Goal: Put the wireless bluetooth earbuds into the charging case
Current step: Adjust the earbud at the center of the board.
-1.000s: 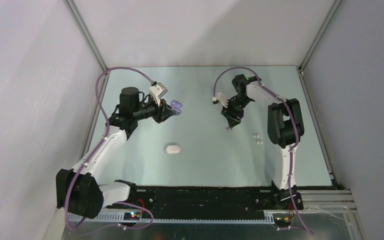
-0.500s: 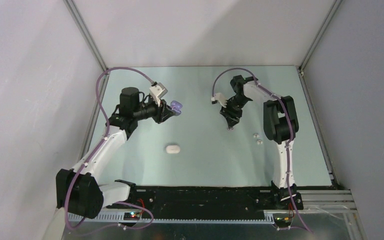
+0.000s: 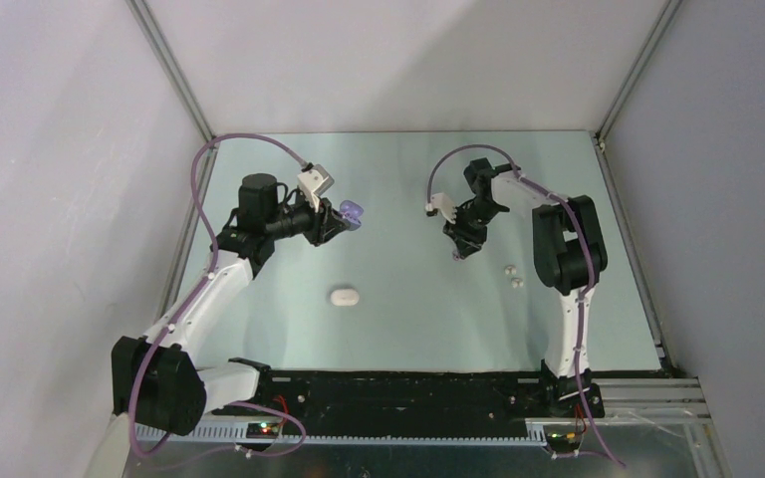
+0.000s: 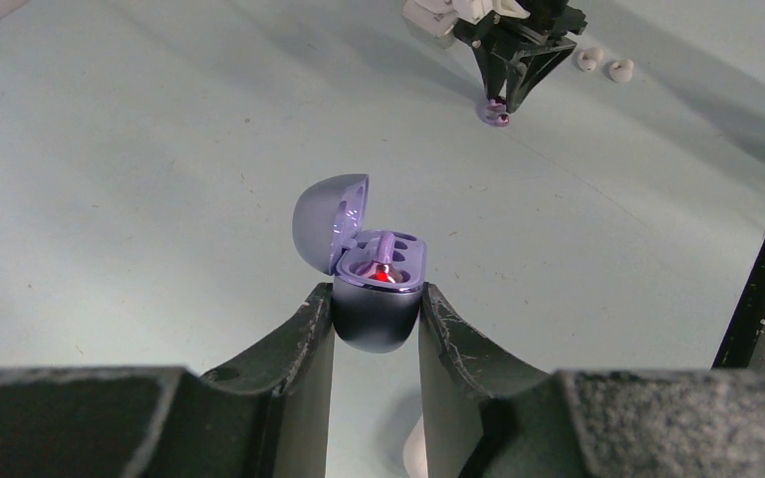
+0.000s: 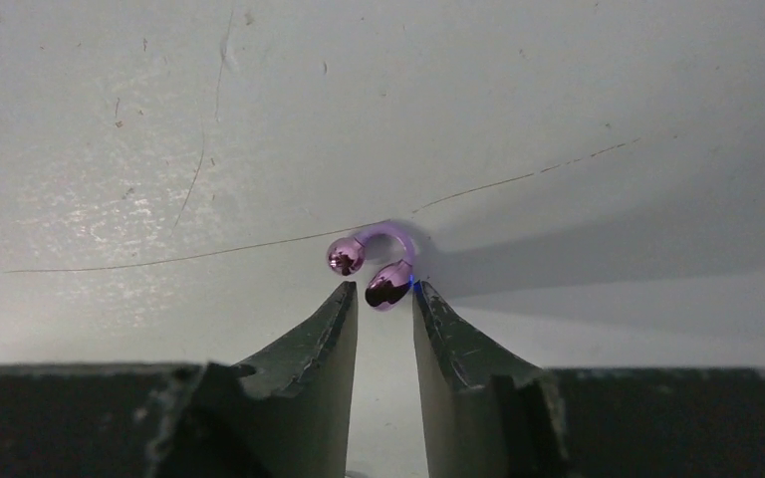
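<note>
The left hand point(image 4: 376, 317) is clenched on the purple charging case point(image 4: 379, 304), gripping its lower shell on both flanks. The lid point(image 4: 329, 217) is tipped back and the wells face up. A small red light point(image 4: 381, 275) glows inside, and something purple seems to lie in one well already (too small to be sure).

The purple earbud point(image 5: 381, 267) lies on the surface point(image 3: 408, 319), right at the tips of the right hand point(image 5: 383, 301). It is a curved bud with two glossy lobes joined by an arch. The arch points away from the hand. The nearer lobe sits in the mouth of the jaws against the right-side fingertip point(image 5: 424, 299), and the other lobe lies just ahead of the left-side tip. The jaws stand narrow, with a sliver of gap on one side. I cannot tell whether they are really pinching the bud or only bracketing it.

So the right arm is the one for this bud, and the open case waits well apart to its left. The line between the lobes runs slantwise across the jaws, and only one lobe is within reach of them, so a squeeze could likely flick the bud aside.

Two white earbuds point(image 3: 513, 276) lie near the right arm. The white charging case point(image 3: 344, 296) sits shut nearer the middle.
</note>
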